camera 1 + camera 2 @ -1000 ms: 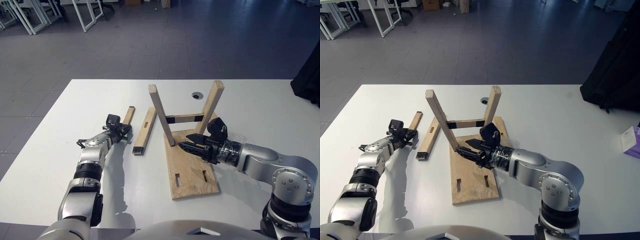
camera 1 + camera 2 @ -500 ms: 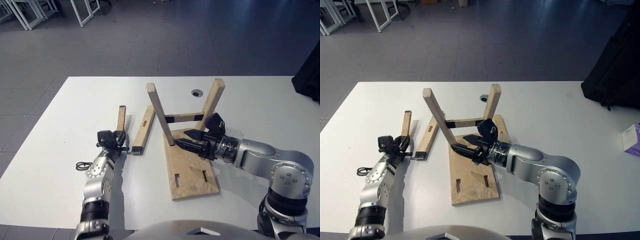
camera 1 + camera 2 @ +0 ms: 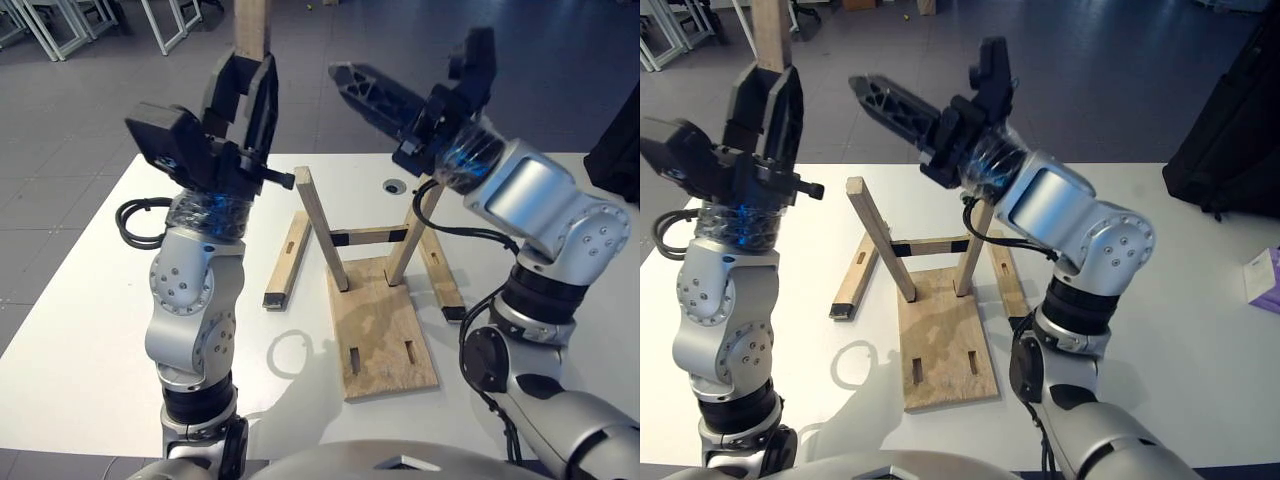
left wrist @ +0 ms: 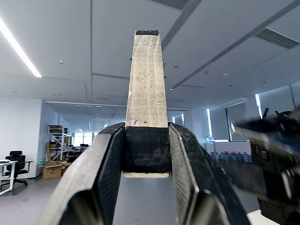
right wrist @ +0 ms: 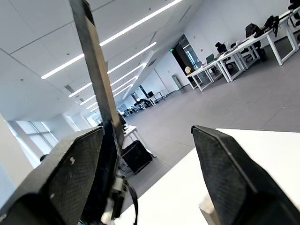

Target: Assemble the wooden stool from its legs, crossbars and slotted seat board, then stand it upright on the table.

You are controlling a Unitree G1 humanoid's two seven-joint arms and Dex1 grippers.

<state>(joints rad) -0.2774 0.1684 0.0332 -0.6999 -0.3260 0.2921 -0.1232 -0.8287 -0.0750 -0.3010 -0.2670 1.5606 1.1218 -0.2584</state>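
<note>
While the left gripper [image 3: 250,62] is up high above the worktop's [image 3: 90,290] left side, its dark ridged fingers [image 4: 112,164] pinch a loose crossbar [image 4: 146,79]. This is a square-section bar of pale grained wood, upright, clamped at a black band near its lower end. The right gripper [image 3: 340,76] is up high over the far middle of the white worktop, with its black tapered fingers [image 5: 70,183] spread and nothing between them.

Below, the seat board [image 3: 380,340] lies flat at centre, a light rectangular plank with two short slots near its near end. Two legs stand on its far part, the left leg [image 3: 322,228] and the right leg [image 3: 418,225] splaying apart upward, joined by a crossbar [image 3: 370,237] with black-wrapped ends. A slotted bar [image 3: 288,260] lies just left of the board, and another bar [image 3: 441,275] lies along its right edge.
</note>
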